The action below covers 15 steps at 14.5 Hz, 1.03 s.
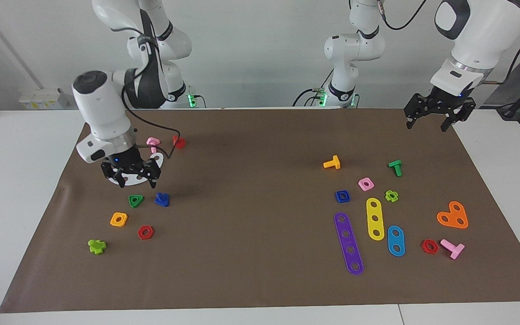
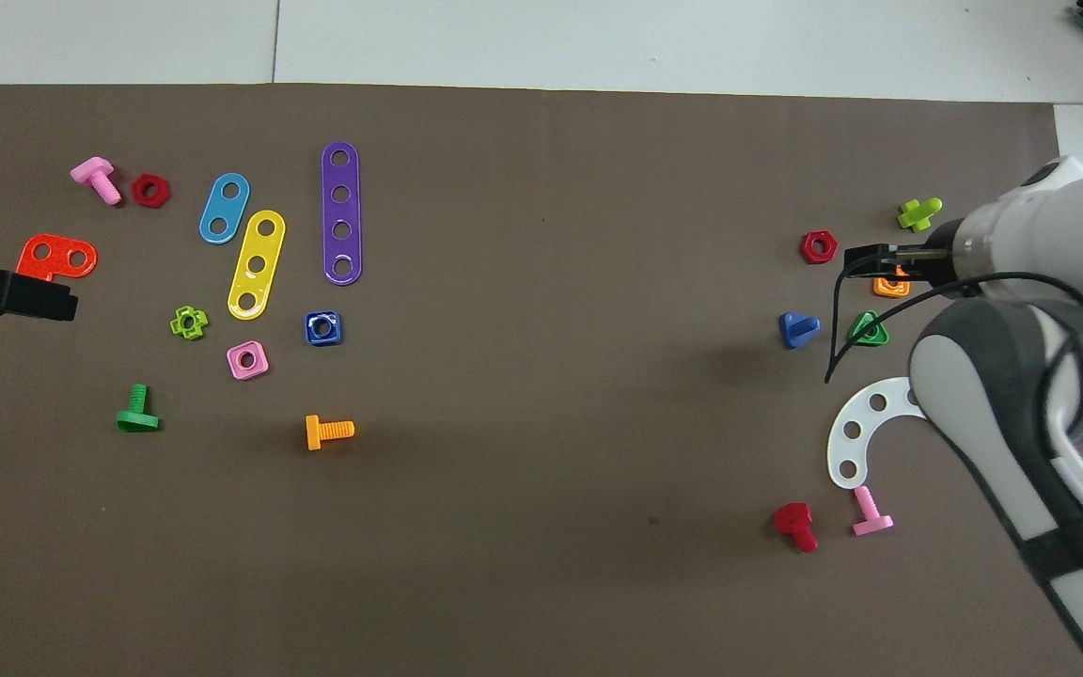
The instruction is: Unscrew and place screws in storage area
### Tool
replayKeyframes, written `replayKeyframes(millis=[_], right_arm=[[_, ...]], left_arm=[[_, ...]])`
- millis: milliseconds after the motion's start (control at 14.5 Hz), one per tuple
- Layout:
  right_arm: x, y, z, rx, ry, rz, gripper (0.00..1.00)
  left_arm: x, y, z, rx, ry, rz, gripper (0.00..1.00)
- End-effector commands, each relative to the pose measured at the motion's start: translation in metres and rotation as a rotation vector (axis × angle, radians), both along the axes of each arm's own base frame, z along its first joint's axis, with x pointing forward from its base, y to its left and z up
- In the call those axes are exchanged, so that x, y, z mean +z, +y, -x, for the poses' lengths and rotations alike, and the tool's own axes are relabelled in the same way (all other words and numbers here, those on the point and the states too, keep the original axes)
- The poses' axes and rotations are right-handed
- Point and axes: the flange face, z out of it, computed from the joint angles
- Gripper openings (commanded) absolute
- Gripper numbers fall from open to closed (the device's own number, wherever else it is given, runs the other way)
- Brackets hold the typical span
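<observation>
The dark-blue bolt (image 1: 162, 199) with a triangular head lies loose on the brown mat (image 1: 260, 158) toward the right arm's end; it also shows in the overhead view (image 2: 798, 329). My right gripper (image 1: 131, 175) is open and empty, hanging well above the orange nut and the green triangular nut (image 1: 136, 200), beside the bolt and apart from it. In the overhead view the right gripper (image 2: 866, 256) covers part of an orange nut (image 2: 891, 285). My left gripper (image 1: 427, 121) is open and empty, raised over the mat's corner at the left arm's end, and waits.
Around the bolt lie a red hex nut (image 1: 145, 232), a lime bolt (image 1: 97, 246), a pink bolt (image 1: 153, 143) and a red bolt (image 1: 179, 142). Toward the left arm's end lie a dark-blue square nut (image 1: 342, 196), coloured strips (image 1: 348, 243), an orange bolt (image 1: 332, 162) and a green bolt (image 1: 395, 167).
</observation>
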Motion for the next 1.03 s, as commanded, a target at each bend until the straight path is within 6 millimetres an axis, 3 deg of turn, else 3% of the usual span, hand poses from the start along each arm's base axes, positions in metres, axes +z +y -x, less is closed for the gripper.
replayKeyframes(millis=[0,138,275,481,963], right_arm=[[0.073,-0.010,0.010,-0.005,0.059,0.024,1.00],[0.096,-0.024,0.028,-0.034,0.132,0.020,1.00],[0.112,-0.052,0.043,-0.077,0.141,-0.002,1.00],[0.126,-0.049,0.043,-0.077,0.112,-0.006,1.00],[0.127,-0.024,0.042,0.019,0.121,0.020,1.00]], left_arm=[[0.005,0.001,0.004,-0.006,0.008,0.018,1.00],[0.005,0.001,0.003,-0.004,0.009,0.018,1.00],[0.005,0.001,0.004,-0.006,0.008,0.018,1.00],[0.005,0.001,0.003,-0.004,0.009,0.018,1.00],[0.005,0.001,0.004,-0.006,0.008,0.018,1.00]])
